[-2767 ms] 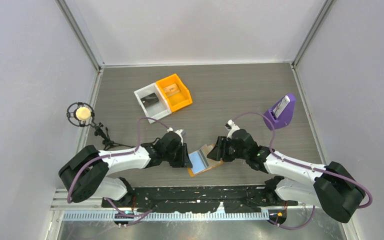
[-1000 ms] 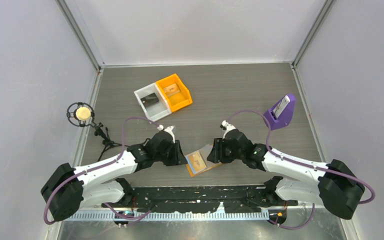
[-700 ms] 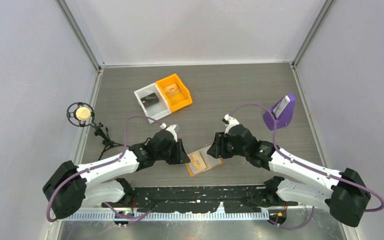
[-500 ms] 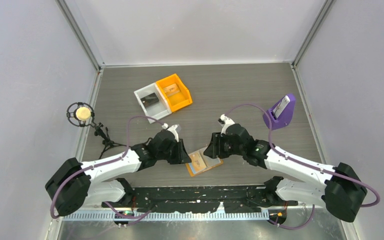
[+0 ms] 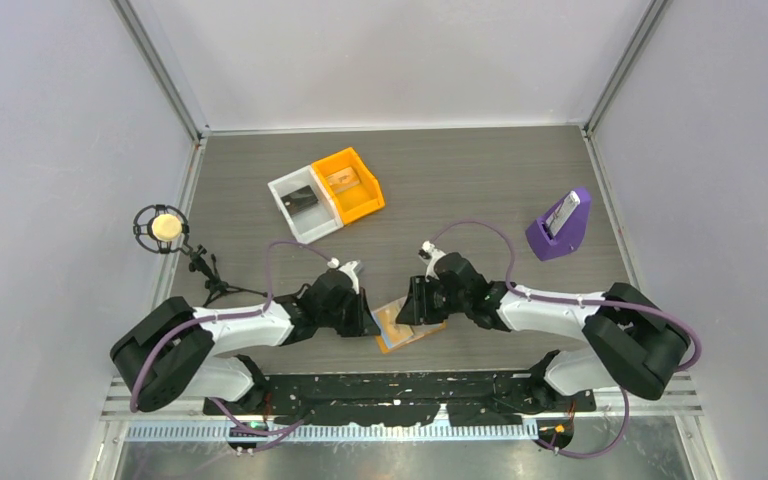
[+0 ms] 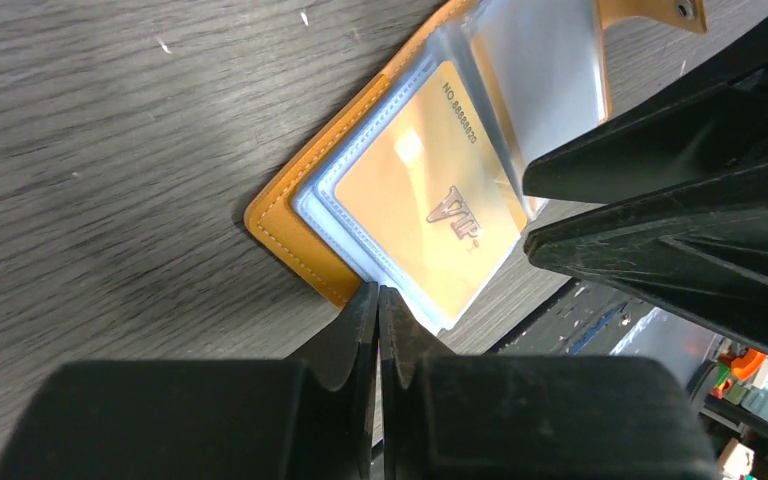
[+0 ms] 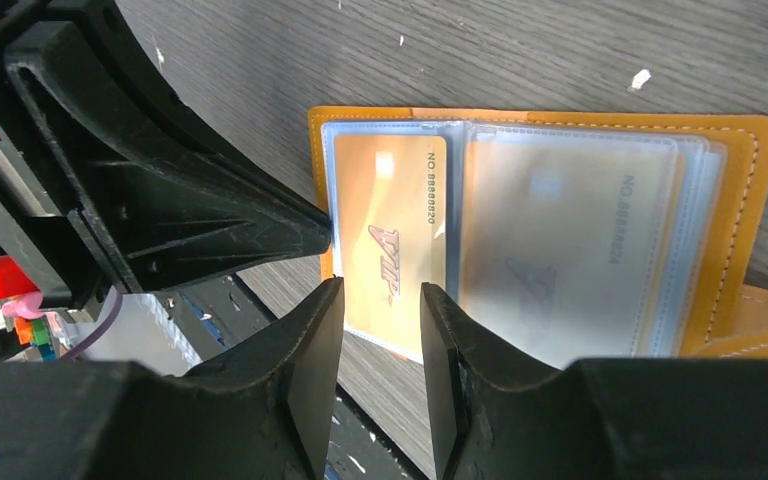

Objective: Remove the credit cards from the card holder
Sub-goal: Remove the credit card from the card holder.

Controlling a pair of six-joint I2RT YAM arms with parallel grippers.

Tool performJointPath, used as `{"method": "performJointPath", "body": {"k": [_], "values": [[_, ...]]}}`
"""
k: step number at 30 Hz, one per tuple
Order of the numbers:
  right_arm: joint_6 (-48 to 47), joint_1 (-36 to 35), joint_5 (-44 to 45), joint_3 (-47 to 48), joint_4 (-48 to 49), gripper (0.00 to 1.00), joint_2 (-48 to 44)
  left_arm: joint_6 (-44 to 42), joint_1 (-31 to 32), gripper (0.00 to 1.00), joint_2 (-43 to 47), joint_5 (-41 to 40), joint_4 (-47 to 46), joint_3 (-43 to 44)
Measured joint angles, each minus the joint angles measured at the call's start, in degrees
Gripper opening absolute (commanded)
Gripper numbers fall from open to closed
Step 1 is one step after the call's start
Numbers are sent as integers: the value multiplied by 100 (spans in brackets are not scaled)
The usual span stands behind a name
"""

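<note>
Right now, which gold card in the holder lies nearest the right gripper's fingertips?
The bright VIP card with sharp lettering; the other card lies dimmed under cloudy sleeves.

left fingers pressed together | right fingers parted (narrow gap)

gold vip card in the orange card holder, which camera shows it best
Left wrist: the gold VIP card looks largest, lettering and number readable. Right wrist shows it smaller, partly behind the right gripper. Top external shows only a small gold patch.
</note>
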State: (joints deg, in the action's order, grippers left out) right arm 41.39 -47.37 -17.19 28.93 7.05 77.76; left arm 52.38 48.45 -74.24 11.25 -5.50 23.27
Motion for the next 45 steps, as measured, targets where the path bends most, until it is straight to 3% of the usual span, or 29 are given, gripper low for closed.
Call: {"method": "performJointPath", "body": {"k": [17, 32, 45], "values": [[0, 37, 153, -216, 278, 40, 199, 2, -9, 4, -66, -70, -140, -24], [-55, 37, 372, -214, -267, 41, -411, 17, -9, 6, 485, -142, 341, 157], [17, 37, 216, -313, 83, 40, -46, 168, -11, 6, -376, 85, -529, 50]]}}
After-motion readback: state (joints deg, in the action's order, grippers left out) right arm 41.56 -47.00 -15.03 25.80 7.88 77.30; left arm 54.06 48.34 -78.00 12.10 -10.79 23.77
